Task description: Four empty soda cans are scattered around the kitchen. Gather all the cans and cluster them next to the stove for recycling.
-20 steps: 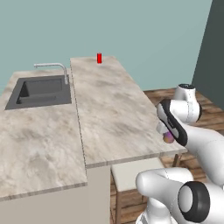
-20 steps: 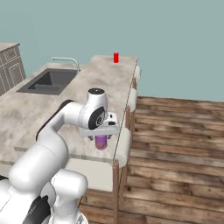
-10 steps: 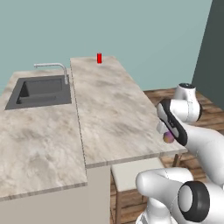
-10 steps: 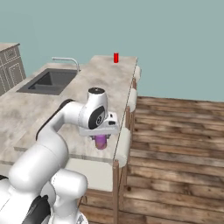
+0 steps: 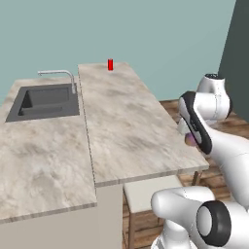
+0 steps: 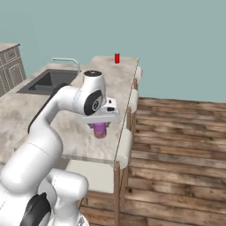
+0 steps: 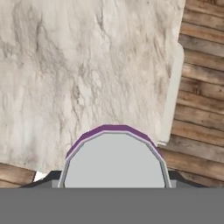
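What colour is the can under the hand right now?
Purple-pink, with a silvery top: the can under the hand shows best in the right base view.

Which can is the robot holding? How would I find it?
Find the long marble counter and follow its near edge to the robot's gripper. The purple can sits between its fingers. The other can, at the far end, is red and stands alone.

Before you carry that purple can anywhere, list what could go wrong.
1. The tool holds the purple can above the counter; a slip would likely drop it onto the marble top.
2. A low swing may knock the can against the marble counter.
3. The red can stands far off, so the base must drive.
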Available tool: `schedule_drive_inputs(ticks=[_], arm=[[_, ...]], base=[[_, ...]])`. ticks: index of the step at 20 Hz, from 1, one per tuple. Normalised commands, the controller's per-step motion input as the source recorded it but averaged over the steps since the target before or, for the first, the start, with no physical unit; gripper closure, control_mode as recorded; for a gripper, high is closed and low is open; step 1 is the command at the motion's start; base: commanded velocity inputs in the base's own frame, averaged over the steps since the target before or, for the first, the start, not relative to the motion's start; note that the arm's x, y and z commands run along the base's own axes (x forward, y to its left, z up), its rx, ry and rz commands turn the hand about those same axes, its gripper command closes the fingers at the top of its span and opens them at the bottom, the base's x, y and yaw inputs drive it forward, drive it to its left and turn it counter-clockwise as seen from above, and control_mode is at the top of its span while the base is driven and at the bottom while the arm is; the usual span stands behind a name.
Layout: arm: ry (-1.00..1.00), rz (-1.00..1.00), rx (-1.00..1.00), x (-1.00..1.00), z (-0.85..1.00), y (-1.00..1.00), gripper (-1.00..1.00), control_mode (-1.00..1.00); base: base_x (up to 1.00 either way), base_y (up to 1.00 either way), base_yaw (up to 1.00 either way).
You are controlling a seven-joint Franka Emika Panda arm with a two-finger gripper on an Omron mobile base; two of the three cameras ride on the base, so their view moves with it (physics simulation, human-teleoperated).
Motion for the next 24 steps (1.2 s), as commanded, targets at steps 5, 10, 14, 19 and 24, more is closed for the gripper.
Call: schedule_drive_inputs(ticks=[5, 10, 14, 19, 24], arm=[[0.00, -0.05, 0.00, -0.59, 0.80, 0.01, 1.00, -1.00], [0.00, -0.07, 0.00, -0.91, 0.49, 0.00, 1.00, -1.00], [0.00, -0.07, 0.00, -0.90, 0.05, 0.03, 1.00, -1.00], [0.00, -0.09, 0.00, -0.79, 0.00, 0.20, 1.00, -1.00], [0.00, -0.12, 0.00, -0.38, 0.00, 0.42, 1.00, -1.00]], base=[[0.00, 0.00, 0.00], [0.00, 0.00, 0.00], [0.00, 0.00, 0.00], [0.00, 0.00, 0.00], [0.00, 0.00, 0.00]])
